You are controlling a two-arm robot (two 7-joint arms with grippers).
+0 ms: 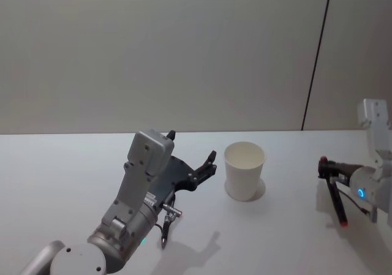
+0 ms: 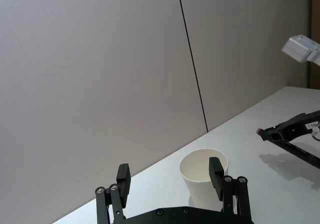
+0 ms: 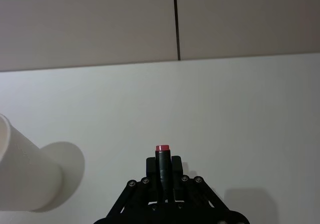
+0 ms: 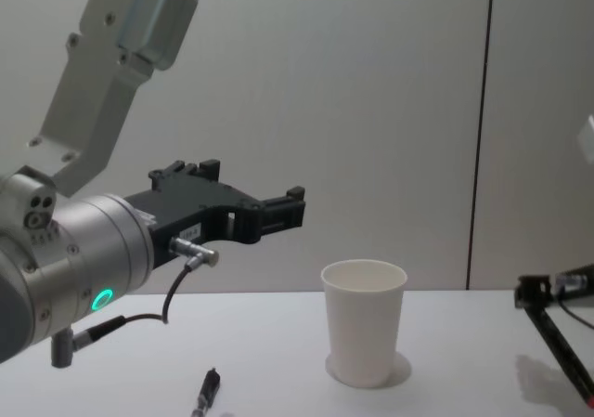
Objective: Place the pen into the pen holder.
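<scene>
- The left gripper (image 1: 192,145) was black and hard. It hung above the smooth white table (image 1: 73,165) on a round grey metal arm (image 1: 131,201). Its two flat fingers (image 2: 123,178) were spread wide apart.
- Just past it stood the pen holder (image 1: 244,171), a white paper cup, upright near the middle of the table. It was wider at the top and had a rolled rim.
- Off to the right, well apart from the cup, the right gripper (image 1: 324,163) pinched the pen (image 1: 335,198). The pen was a thin black stick with a red end, slanting down toward the table.
- Behind was a plain flat wall (image 1: 153,54) with one thin dark line (image 1: 315,60).
</scene>
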